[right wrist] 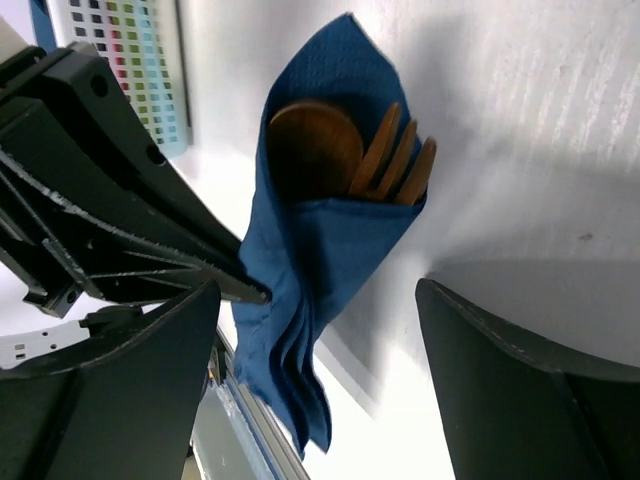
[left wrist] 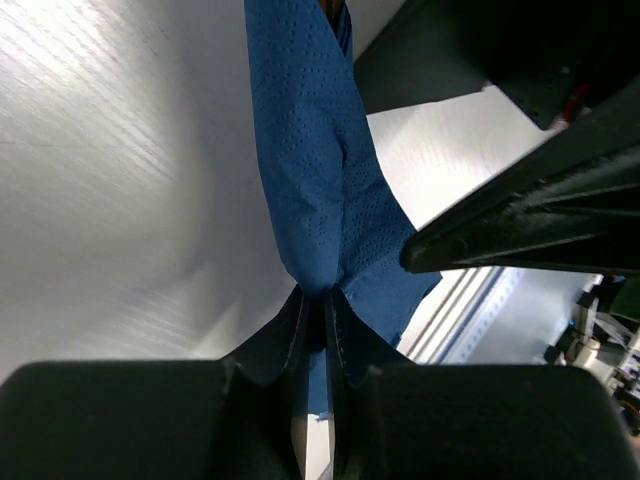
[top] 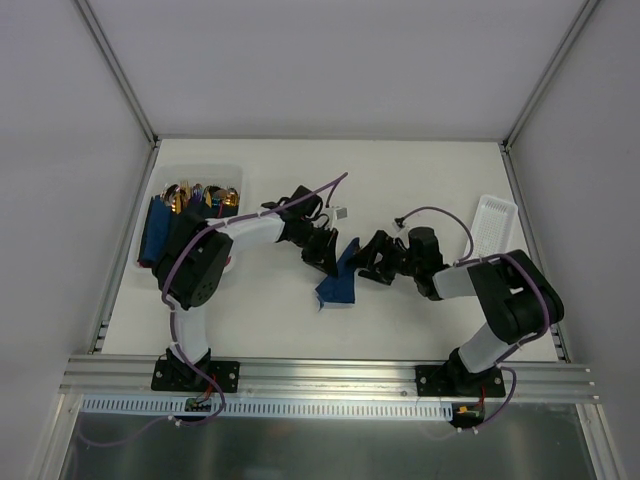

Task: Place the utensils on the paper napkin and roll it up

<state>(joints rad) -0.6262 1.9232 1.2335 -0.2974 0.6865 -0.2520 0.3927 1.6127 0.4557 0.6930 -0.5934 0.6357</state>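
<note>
left claw point(left wrist: 322, 300) clenched on napkin point(left wrist: 310, 180); right claw point(right wrist: 318, 290) spread wide, holding nothing (spoon point(right wrist: 315, 150) and fork point(right wrist: 400, 165) handles hidden inside).

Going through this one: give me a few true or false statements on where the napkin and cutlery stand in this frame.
1. The left gripper pinches the navy napkin. True.
2. The right gripper is clamped shut on the navy napkin. False: its jaws stand open, one on either side of it.
3. A spoon and a fork sit inside the fold. True.
4. The navy napkin lies flat and unfolded. False: it is folded around the spoon and fork.
</note>
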